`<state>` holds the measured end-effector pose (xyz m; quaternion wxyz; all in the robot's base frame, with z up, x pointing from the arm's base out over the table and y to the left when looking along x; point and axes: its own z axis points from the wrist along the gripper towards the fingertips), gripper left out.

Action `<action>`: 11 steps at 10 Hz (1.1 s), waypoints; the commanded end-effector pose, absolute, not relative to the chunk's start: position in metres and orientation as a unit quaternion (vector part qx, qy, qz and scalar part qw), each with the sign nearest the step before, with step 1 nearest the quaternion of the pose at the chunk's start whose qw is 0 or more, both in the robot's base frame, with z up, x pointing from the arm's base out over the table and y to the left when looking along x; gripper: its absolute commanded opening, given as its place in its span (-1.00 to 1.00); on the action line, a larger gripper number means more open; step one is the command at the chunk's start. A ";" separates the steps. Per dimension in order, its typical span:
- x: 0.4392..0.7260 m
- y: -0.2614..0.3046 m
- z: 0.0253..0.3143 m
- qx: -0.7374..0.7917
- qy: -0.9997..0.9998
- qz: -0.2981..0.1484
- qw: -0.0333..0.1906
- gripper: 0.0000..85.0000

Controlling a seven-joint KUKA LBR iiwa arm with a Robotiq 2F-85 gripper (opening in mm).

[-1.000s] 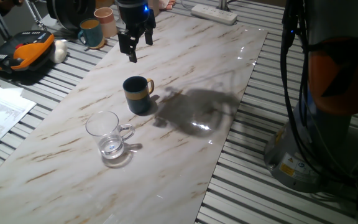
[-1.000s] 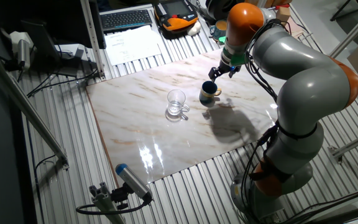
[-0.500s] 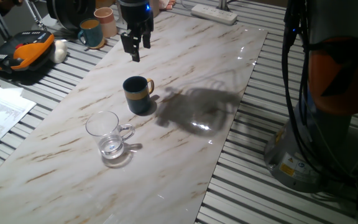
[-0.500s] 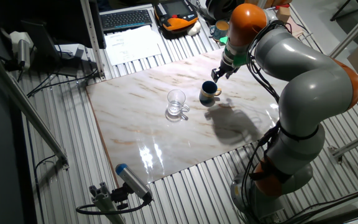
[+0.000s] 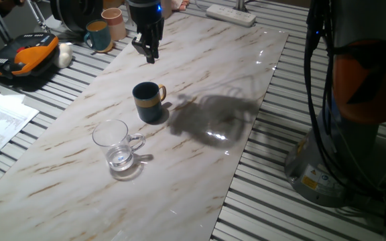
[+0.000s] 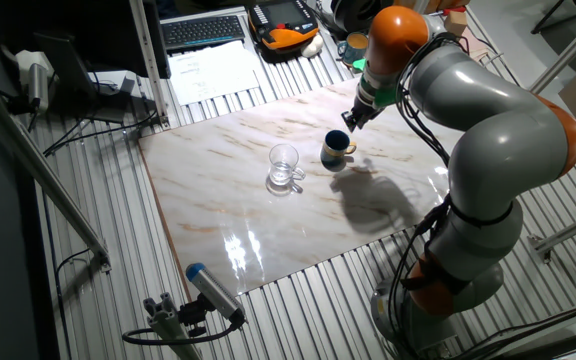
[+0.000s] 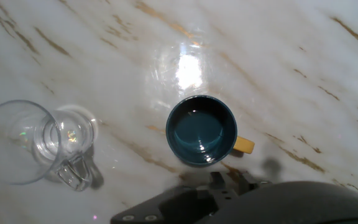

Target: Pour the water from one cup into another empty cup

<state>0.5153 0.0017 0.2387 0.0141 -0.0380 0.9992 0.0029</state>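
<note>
The table top [image 5: 200,73] is a smooth, shiny slab that looks like white marble with thin tan streaks, and lamp light bounces off it. Around it are grey ridged metal strips.

Two mugs stand on the marble, near each other but not touching. One is the glass mug [image 5: 114,146], clear all the way through, round, with a clear loop handle. A little water [image 5: 120,159] sits at its bottom; you can see it through the glass. The other is the dark blue mug [image 5: 147,102], also round, with a yellow-tan handle and a tan band high on its side. From the hand view its inside [image 7: 202,130] is shiny blue-green; whether anything is in it cannot be told.

The gripper [image 5: 147,49] hangs in the air above the far part of the marble, beyond the blue mug, holding nothing. Its two dark fingers look close together, but the pictures do not show for sure if they are shut.

At the far edge stand two more cups, side by side: a teal mug [image 5: 98,35] with orange inside and a pinkish-tan cup [image 5: 114,23]. That makes four cups in all
</note>
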 end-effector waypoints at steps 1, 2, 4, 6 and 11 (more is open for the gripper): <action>0.515 0.002 0.239 -0.036 0.999 0.003 0.014 -1.00; 0.515 0.002 0.239 -0.036 0.999 0.001 0.013 -1.00; 0.515 0.002 0.239 -0.035 0.999 0.000 0.013 -1.00; 0.515 0.002 0.239 -0.033 0.999 0.000 0.013 -1.00; 0.515 0.002 0.239 -0.032 0.999 0.000 0.013 -1.00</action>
